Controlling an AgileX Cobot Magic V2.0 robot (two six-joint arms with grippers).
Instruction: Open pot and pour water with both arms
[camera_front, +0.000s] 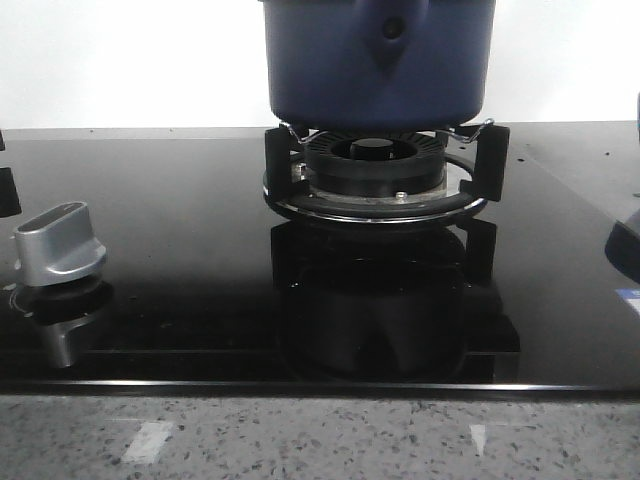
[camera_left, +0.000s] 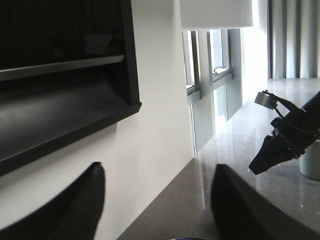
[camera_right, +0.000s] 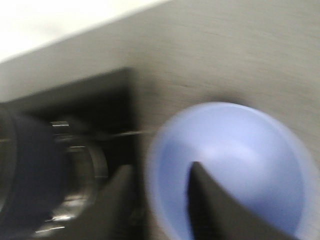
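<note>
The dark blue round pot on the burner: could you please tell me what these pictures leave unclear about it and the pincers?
- Dark blue round pot: front view's top edge cuts off its rim, so a lid cannot be confirmed.
- Light blue bowl: right wrist view is motion-blurred; contents unreadable.
- Right pincer: blurred, apparently straddling the bowl's rim; contact unclear.
- Left pincer: open, only fingertips visible, facing the wall.

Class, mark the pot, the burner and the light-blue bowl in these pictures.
pot (camera_front: 330, 70): front view, on its dark blue side wall.
burner (camera_front: 375, 165): front view, on the black ribbed ring.
light-blue bowl (camera_right: 240, 150): right wrist view, on its inner surface.
</note>
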